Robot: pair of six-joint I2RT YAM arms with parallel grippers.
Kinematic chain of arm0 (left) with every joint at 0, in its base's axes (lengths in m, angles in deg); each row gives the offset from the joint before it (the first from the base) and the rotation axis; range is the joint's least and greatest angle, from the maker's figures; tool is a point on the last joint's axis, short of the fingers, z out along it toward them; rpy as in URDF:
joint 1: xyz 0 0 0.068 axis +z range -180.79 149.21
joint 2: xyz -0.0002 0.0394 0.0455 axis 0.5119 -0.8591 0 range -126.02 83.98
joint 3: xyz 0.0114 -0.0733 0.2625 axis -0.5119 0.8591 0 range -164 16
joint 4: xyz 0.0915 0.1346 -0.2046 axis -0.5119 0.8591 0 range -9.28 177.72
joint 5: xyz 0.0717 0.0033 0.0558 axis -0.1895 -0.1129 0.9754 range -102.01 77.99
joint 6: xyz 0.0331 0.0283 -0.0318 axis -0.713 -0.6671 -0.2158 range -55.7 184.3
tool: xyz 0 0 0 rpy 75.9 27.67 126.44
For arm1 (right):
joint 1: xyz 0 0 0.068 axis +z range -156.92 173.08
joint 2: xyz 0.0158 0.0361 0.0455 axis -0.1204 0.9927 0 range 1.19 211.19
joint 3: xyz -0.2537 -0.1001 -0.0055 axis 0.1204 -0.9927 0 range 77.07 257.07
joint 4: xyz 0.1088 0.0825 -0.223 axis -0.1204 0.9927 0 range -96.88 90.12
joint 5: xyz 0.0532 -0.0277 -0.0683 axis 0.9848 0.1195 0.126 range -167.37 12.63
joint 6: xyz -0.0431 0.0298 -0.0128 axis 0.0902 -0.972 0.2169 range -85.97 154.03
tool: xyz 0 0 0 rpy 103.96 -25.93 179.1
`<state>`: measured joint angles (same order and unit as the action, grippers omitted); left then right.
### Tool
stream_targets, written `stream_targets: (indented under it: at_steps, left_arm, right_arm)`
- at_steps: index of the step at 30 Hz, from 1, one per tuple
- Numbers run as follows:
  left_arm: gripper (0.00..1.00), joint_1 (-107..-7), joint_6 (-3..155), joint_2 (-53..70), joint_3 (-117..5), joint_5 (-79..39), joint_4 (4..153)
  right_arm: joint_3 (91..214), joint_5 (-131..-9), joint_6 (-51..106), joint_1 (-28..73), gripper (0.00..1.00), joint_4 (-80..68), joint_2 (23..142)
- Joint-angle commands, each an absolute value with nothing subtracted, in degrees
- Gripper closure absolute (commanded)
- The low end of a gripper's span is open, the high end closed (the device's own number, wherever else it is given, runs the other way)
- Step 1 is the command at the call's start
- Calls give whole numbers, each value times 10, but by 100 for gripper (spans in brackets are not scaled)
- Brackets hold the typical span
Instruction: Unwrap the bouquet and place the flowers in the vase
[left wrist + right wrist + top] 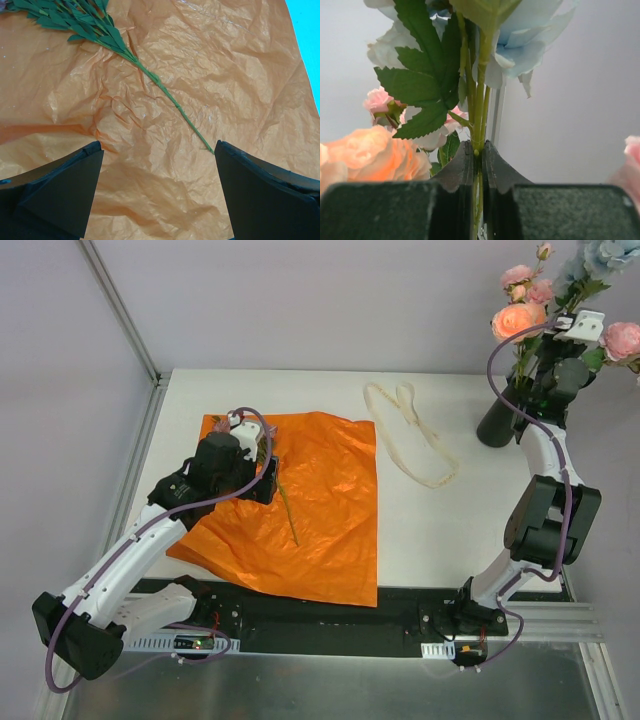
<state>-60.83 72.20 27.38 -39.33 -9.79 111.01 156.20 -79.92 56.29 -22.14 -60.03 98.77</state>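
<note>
The right arm [545, 505] stands tall at the far corner, its right claw [476, 150] clenched on the green stems of the flowers [522, 316] rising from the dark vase [496, 423]. The left arm [130, 560] crouches over the orange paper [330, 515], its left claw [157, 146] spread wide. A leafy stem [170, 98] lies on the paper, well below its fingers.
</note>
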Motion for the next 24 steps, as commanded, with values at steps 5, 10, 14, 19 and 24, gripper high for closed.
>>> stream_targets:
  at_steps: [5,10,14,19,24]
  left_arm:
    - [1,-613,723,276,-393,-100,1107]
    - [1,-613,724,287,-391,-94,1107]
    - [1,-613,726,287,-392,-98,1107]
    - [1,-613,728,292,-393,-98,1107]
    - [1,-613,745,290,-395,-110,1107]
  right_arm:
    - [1561,-848,515,-225,82,-545,961]
    - [1591,-903,478,-217,73,-382,933]
    - [1616,-939,445,-214,64,-258,915]
    - [1630,-947,394,-214,56,-124,892]
    - [1625,-918,341,-212,50,-30,857]
